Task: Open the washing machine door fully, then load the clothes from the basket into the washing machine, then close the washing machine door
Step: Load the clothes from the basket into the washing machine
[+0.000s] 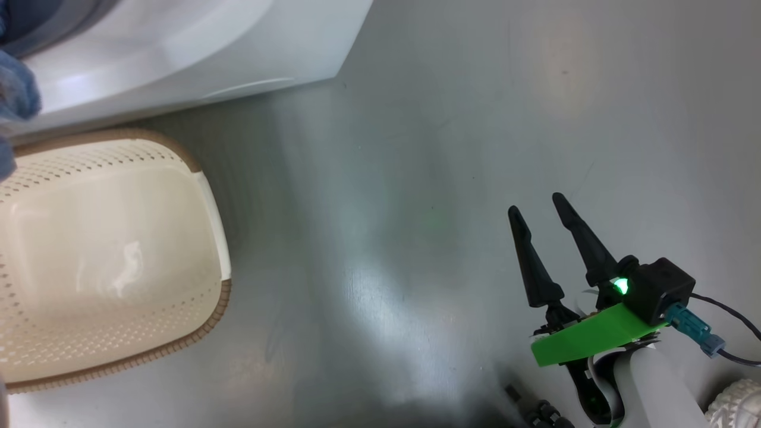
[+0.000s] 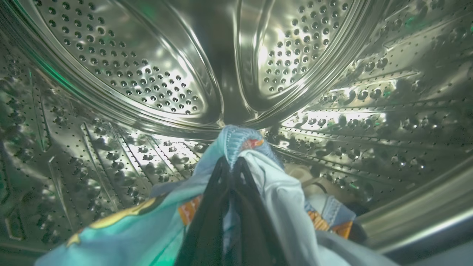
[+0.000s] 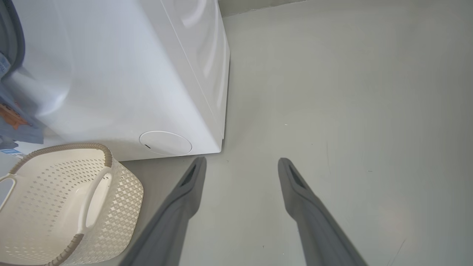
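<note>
My left gripper point(image 2: 232, 162) is inside the washing machine's perforated steel drum point(image 2: 155, 85), shut on the blue clothes point(image 2: 240, 140) with orange print, which drape down around its fingers. A strip of that blue fabric point(image 1: 15, 89) hangs at the far left of the head view, over the white washing machine point(image 1: 178, 41). The cream basket point(image 1: 101, 255) stands on the floor in front of the machine, with nothing inside it. My right gripper point(image 1: 538, 205) hovers open over bare floor to the right, well away from the basket point(image 3: 66, 207) and the machine point(image 3: 122, 74). The door is out of view.
The grey floor point(image 1: 416, 178) stretches to the right of the machine. A round white cap point(image 3: 165, 143) sits low on the machine's front. A pale textured object point(image 1: 737, 404) lies at the lower right corner, beside my right forearm.
</note>
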Controlling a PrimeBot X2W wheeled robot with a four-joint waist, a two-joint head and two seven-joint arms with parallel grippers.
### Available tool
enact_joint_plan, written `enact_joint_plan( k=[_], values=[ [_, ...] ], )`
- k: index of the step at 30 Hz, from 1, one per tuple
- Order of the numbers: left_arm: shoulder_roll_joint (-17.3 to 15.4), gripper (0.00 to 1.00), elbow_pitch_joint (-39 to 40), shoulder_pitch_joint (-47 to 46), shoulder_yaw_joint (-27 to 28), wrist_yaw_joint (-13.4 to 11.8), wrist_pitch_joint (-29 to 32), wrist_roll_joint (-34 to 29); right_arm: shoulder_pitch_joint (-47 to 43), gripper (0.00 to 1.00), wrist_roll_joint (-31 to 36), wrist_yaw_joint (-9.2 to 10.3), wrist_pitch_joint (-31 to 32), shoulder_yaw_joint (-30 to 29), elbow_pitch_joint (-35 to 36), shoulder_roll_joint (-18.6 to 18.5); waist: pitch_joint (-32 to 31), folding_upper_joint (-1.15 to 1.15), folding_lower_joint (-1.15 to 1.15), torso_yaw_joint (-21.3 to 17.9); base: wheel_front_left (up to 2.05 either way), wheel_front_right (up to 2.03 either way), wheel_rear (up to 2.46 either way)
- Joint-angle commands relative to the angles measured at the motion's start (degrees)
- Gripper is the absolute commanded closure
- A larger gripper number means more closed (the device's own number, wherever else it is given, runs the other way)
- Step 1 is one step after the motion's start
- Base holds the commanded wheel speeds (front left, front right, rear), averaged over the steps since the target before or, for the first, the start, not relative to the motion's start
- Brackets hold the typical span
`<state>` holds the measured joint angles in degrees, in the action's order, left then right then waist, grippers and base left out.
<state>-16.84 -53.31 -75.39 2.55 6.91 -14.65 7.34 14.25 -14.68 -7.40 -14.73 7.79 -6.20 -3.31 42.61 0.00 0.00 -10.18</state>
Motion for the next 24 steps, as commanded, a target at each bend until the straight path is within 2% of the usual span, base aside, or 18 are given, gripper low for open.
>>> enact_joint_plan(
  k=[1,10,14,19,20,21,24],
  values=[
    [-3.13,1.00,3.20,-1.71,0.20,0.07,-0.32,-0.76,-0.76,0.00,0.07,-0.09,-0.27,1.50,1.18,0.18,0.80,0.00,0.00,-0.04,0.00,0.00,0.00],
    [-3.20,1.00,20.48,-1.28,0.59,-2.03,-0.34,-3.43,-0.78,0.00,-0.37,-0.09,-0.27,3.23,0.55,0.25,1.91,0.00,0.00,-1.44,0.00,0.00,0.00],
    [-3.07,1.00,24.33,0.24,0.88,-2.21,-0.34,-4.01,-0.79,0.00,-0.41,-0.09,-0.27,3.37,0.38,0.26,1.69,0.00,0.00,-1.73,0.00,0.00,0.00],
    [-2.68,1.00,23.27,2.22,1.81,-2.25,-0.34,-3.72,-0.69,0.00,-0.18,-0.09,-0.27,3.22,0.24,0.21,1.53,0.00,0.00,-1.65,0.00,0.00,0.00],
    [-2.47,0.57,21.85,2.66,2.29,-2.36,-0.34,-3.31,-0.74,0.00,-0.18,-0.09,-0.27,3.23,0.16,0.21,1.33,0.00,0.00,-1.55,0.00,0.00,0.00],
    [-2.29,0.00,20.79,2.78,2.71,-2.43,-0.34,-2.95,-0.79,0.00,-0.16,-0.09,-0.27,3.30,0.07,0.16,1.18,0.00,0.00,-1.43,0.00,0.00,0.00],
    [-2.06,0.00,18.76,2.97,3.09,-2.27,-0.34,-2.64,-0.60,0.00,-0.21,-0.09,-0.27,3.36,-0.12,0.10,0.76,0.00,0.00,-1.07,0.00,0.00,0.00]
  ],
)
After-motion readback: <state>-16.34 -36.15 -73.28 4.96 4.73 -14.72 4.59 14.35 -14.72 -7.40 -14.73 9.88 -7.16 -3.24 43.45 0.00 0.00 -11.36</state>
